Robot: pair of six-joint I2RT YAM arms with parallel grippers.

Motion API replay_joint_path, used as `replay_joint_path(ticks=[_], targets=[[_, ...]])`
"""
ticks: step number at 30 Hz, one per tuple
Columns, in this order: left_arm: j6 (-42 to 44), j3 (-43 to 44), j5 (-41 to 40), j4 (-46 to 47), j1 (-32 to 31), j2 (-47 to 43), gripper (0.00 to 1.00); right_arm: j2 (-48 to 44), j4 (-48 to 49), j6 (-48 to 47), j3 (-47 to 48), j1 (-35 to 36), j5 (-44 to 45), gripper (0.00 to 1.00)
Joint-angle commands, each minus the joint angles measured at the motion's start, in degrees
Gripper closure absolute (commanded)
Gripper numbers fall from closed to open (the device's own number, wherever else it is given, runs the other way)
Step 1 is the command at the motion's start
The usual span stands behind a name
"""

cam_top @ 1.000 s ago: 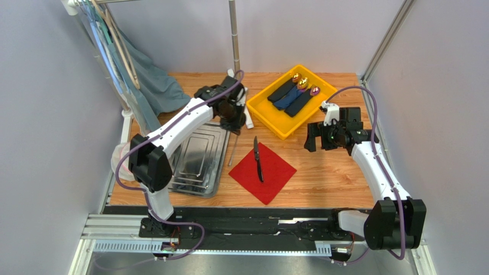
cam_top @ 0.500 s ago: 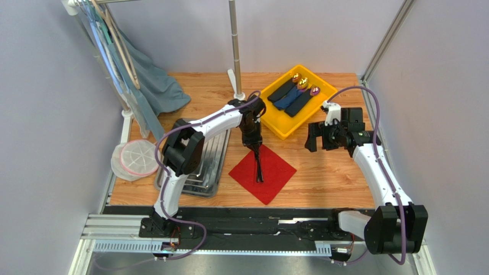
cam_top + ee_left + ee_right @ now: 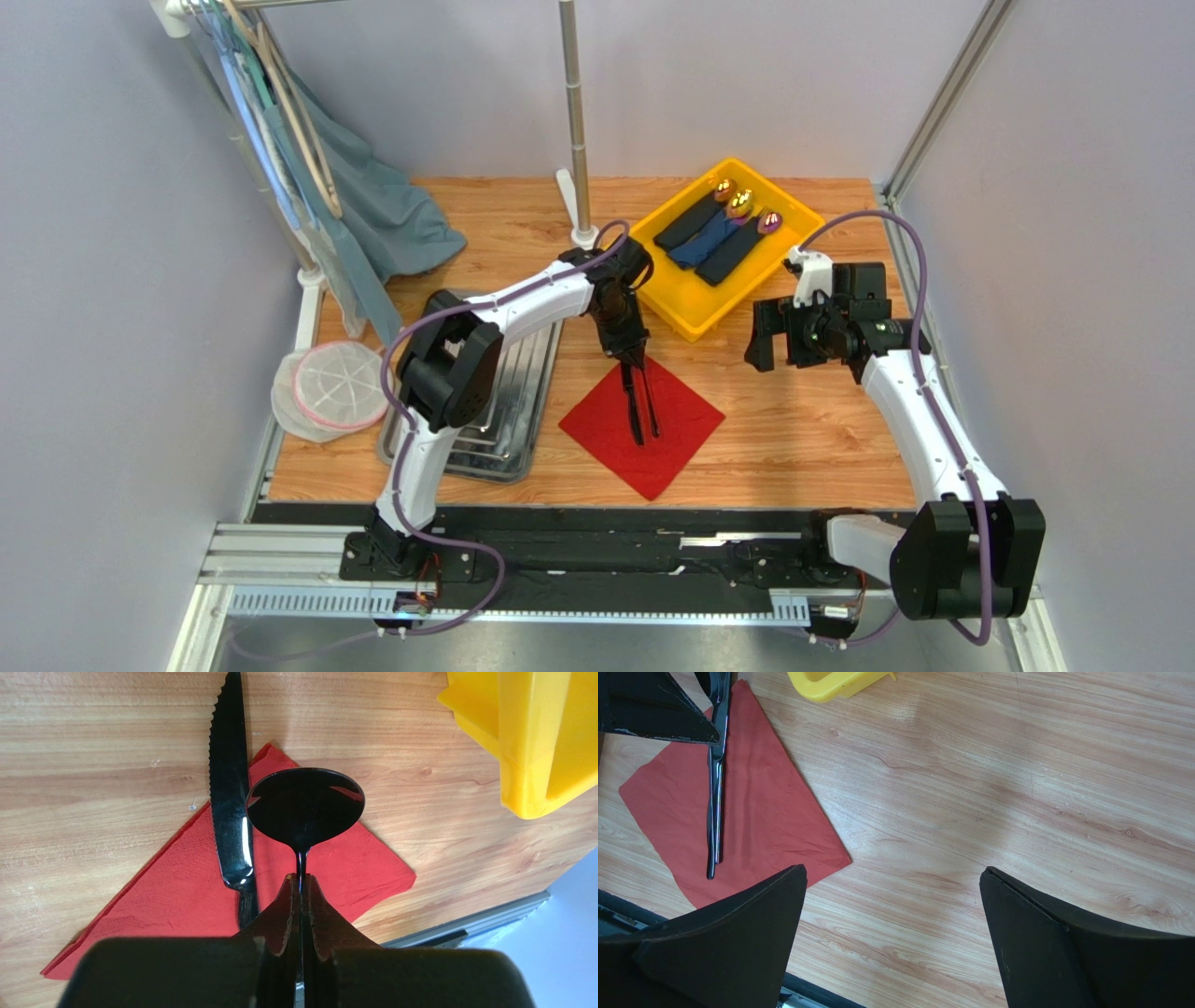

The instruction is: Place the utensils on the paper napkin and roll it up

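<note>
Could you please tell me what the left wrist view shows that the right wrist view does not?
Only the left wrist view shows the round bowl of the spoon, the left gripper shut on its neck, and the serrated edge of the knife. Only the right wrist view shows the right gripper, open and empty above the wooden table, and the slim handle ends lying on the red paper napkin. Both show that napkin, the knife on it, and an edge of the yellow bin.
</note>
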Motion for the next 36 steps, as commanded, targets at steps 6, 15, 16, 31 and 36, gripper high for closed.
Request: replay_joint_path(ticks=[6, 15, 16, 31, 36], targets=[[0.2, 1.0, -2.4, 0.9, -0.1, 1.3, 1.00, 0.4, 0.5, -0.9, 1.9, 0.0, -0.1, 0.00], [1.7, 1.6, -2.7, 0.8, -0.2, 2.9, 0.97, 1.2, 0.2, -1.2, 2.5, 0.0, -0.1, 0.00], [1.7, 1.7, -2.6, 0.8, -0.1, 3.2, 0.96, 1.2, 0.1, -1.1, 2.5, 0.0, -0.2, 0.00], [3.5, 4.2, -3.1, -0.3, -0.1, 2.2, 0.72, 0.8, -0.5, -1.6, 3.1, 0.0, -0.3, 0.00], [11.3, 7.5, -2.9, -1.1, -0.1, -4.4, 0.60, 0.9, -0.9, -1.5, 4.2, 0.0, -1.8, 0.00]])
